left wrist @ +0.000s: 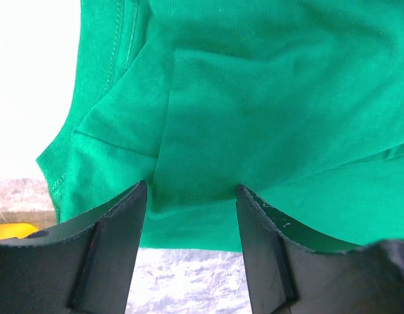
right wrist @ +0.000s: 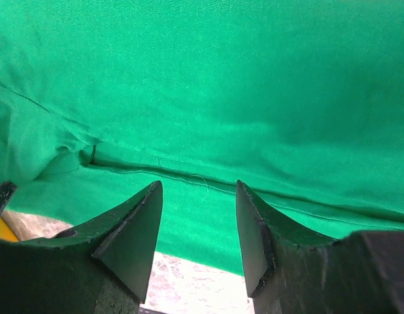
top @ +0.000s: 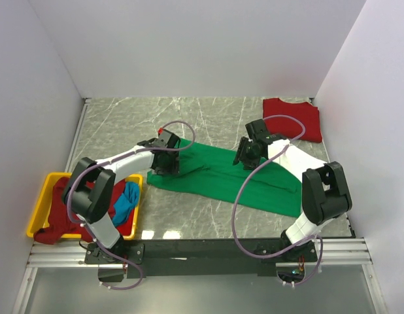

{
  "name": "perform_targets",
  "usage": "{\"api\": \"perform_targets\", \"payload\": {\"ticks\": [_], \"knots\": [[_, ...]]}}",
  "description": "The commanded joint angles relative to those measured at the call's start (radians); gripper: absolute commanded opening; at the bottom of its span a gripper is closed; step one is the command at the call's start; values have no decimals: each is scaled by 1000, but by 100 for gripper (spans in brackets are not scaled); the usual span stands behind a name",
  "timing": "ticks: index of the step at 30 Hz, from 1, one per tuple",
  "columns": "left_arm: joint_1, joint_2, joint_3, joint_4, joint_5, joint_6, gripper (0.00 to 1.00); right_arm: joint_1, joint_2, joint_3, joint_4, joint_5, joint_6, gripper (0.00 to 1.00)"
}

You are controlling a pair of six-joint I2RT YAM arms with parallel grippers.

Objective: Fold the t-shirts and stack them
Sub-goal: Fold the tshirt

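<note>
The green t-shirt lies spread out in the middle of the table; it looks soft, light and floppy. The left gripper and right gripper hang over it, jaws partly open, holding nothing; I think pinching the edge seams works best.

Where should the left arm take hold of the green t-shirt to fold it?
At the stitched edge at the left end of the green t-shirt, coming straight down with the left fingers astride that edge. The shirt lies flat on the marble table, so only an edge gives a lip to pinch.
</note>
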Motion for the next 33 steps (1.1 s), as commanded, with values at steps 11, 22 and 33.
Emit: {"api": "perform_targets", "payload": {"ticks": [11, 22, 33], "knots": [[5, 41, 53, -42, 53, 37, 4, 70, -3, 56, -4, 25, 63, 56], [148, 0, 174, -87, 287, 14, 1, 171, 28, 161, -28, 18, 114, 56], [224, 208, 410, -50, 461, -9, 0, 257, 180, 352, -22, -71, 91, 47]]}}
